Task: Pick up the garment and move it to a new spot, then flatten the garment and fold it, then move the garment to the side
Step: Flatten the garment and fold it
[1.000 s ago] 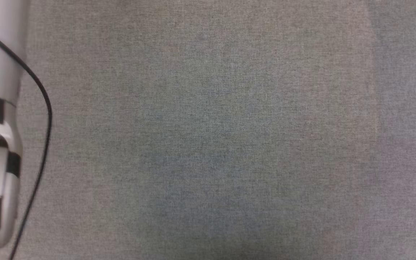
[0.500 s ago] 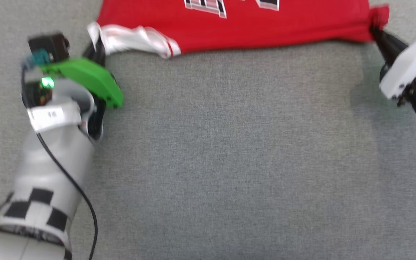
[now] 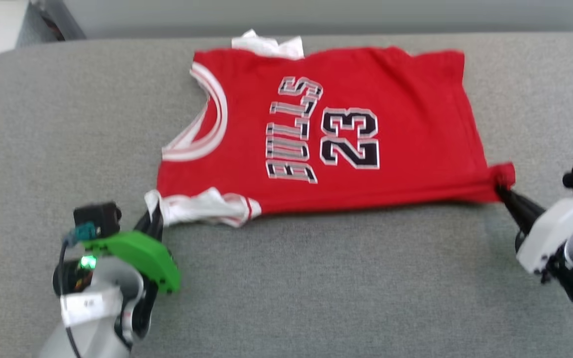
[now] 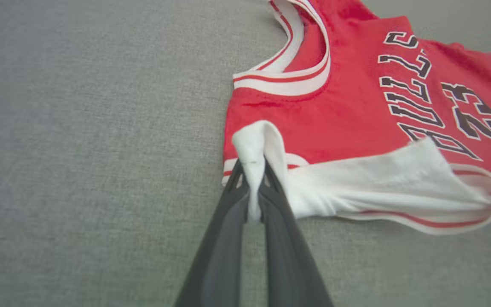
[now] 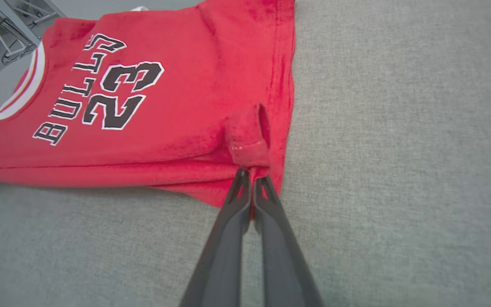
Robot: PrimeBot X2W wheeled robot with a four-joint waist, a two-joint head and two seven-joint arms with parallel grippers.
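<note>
My left gripper (image 4: 252,179) is clenched on a pinch of the white sleeve end (image 4: 257,140) of the red jersey-style T-shirt (image 3: 406,124) with black, white-outlined "BULLS 23" print. My right gripper (image 5: 252,179) is clamped on its red hem corner (image 5: 249,143). The shirt lies spread, print up, on the grey woven cloth surface (image 3: 316,278). Its near edge runs between my two grippers, with the neckline toward my left.

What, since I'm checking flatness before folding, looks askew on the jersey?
The garment lies mostly flat on the grey surface, but its near white sleeve is bunched and twisted, its end pinched in the left gripper. The right gripper pinches the hem corner into a puckered tab. Nothing looks torn.
</note>
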